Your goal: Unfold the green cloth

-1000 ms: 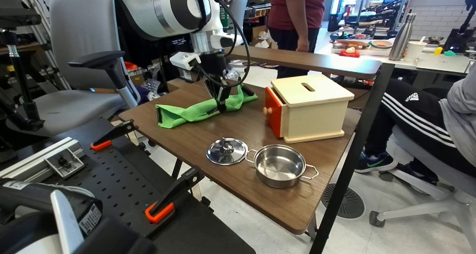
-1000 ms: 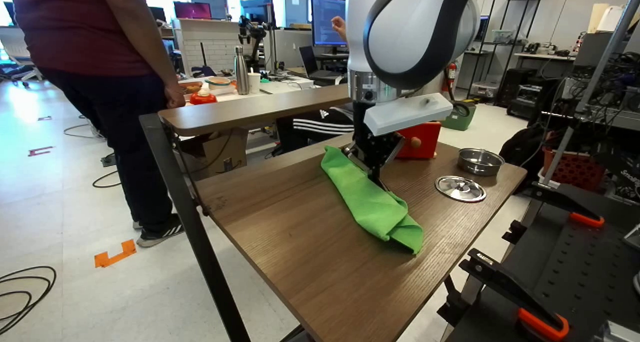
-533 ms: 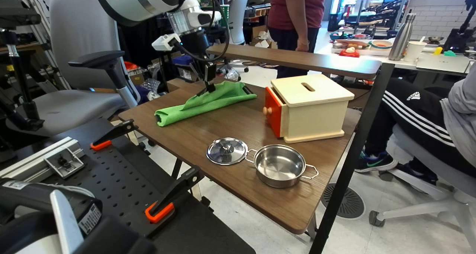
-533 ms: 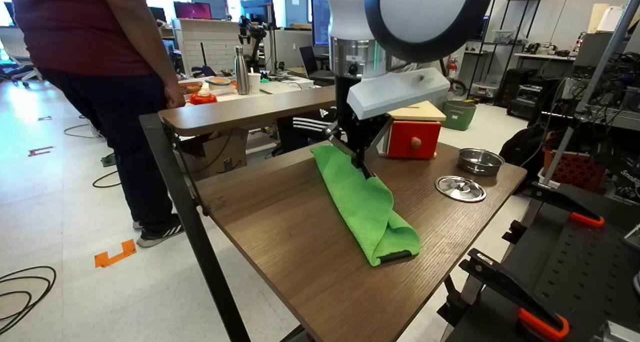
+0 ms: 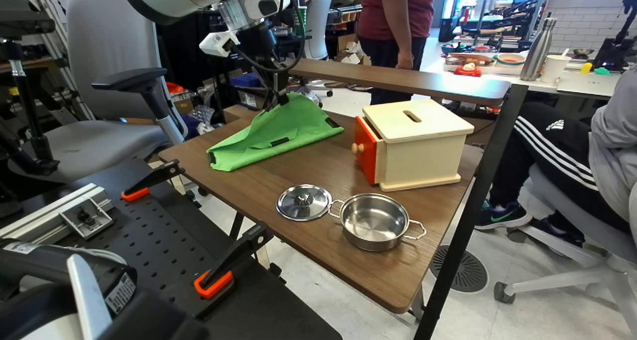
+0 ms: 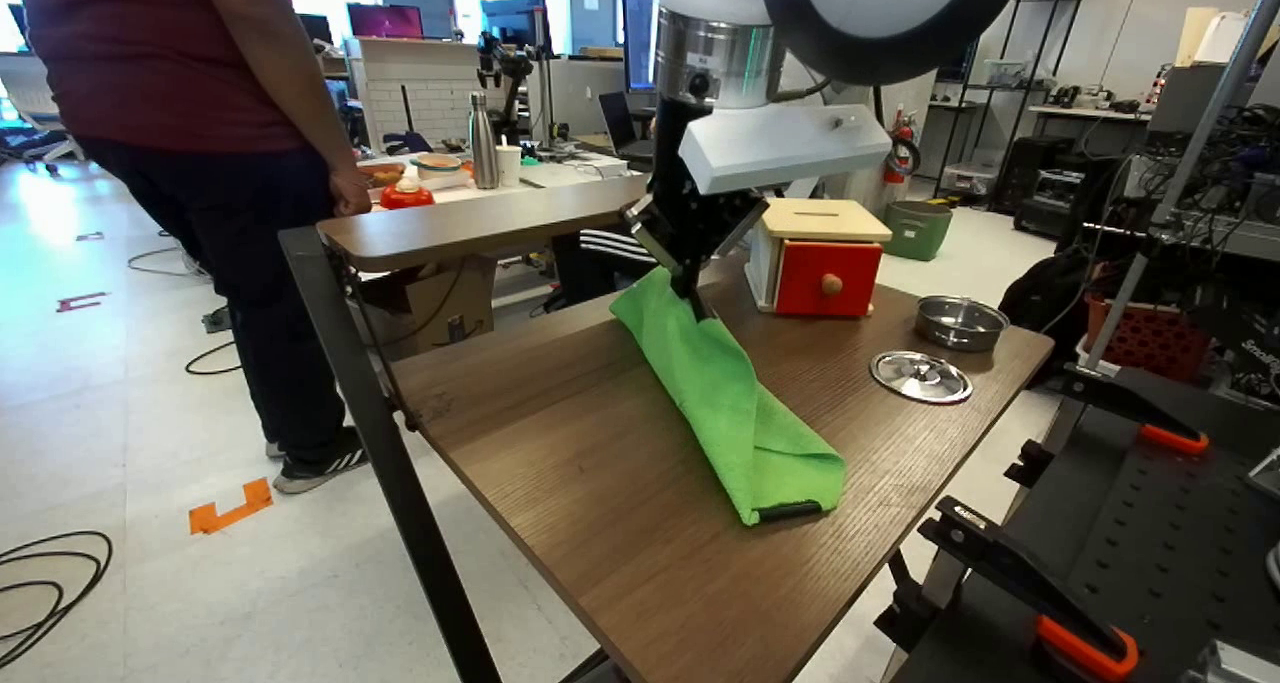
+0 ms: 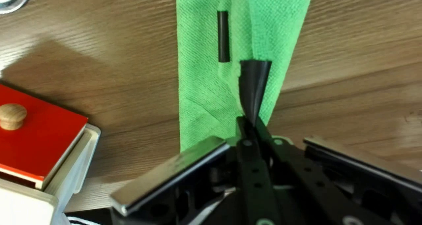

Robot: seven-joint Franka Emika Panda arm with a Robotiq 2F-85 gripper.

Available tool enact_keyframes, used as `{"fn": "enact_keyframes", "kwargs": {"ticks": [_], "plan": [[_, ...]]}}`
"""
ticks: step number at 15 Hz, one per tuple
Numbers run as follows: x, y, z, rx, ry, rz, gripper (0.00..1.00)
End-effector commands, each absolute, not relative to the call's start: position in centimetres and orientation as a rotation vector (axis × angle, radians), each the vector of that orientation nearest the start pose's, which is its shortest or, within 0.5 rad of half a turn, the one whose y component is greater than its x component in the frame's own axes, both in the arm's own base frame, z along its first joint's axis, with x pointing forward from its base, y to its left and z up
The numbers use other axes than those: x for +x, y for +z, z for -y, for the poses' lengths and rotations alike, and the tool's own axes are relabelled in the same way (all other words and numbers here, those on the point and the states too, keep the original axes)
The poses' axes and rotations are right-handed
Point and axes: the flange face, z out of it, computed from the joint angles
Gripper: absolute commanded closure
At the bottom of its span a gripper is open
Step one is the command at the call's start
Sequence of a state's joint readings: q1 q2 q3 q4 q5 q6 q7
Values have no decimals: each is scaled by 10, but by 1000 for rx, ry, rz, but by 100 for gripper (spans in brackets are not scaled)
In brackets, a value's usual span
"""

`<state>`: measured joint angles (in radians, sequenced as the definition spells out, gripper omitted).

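Observation:
The green cloth (image 5: 286,126) lies lengthwise on the brown table, partly folded, with one long edge lifted. It also shows as a long folded strip in an exterior view (image 6: 725,393) and in the wrist view (image 7: 204,86). My gripper (image 7: 252,121) is shut on a black strip (image 7: 254,80) at the cloth's raised edge. In both exterior views the gripper (image 5: 282,100) holds this edge above the table, and the cloth slopes down from it. Another black strip (image 7: 223,37) shows on the lower layer. The far side behind the lifted edge is partly hidden.
A wooden box (image 5: 423,156) with a red drawer front (image 6: 825,278) stands beside the cloth. A steel pot (image 5: 374,223) and its lid (image 5: 303,202) sit nearer the table's edge. A raised wooden shelf (image 5: 398,81) runs along one table side.
My gripper has risen and moved back across the table, pulling the cloth's edge up with it. More of the cloth's lower layer and a black strip on it now show.

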<state>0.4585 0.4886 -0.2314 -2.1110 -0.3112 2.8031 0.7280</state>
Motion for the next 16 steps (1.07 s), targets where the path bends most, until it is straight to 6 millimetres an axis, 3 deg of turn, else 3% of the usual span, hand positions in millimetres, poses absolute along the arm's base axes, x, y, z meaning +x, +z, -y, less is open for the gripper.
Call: {"fn": "enact_keyframes", "kwargs": {"ticks": [1,4,11,16], "plan": [[589,200,-152,-3124,-569,-260,99],[598,187,-161,-3083,-597,-225,99],[612,144,-188,-3071,-479,-118,99],[617,132,-209,-3044,-468,-53,99]]}}
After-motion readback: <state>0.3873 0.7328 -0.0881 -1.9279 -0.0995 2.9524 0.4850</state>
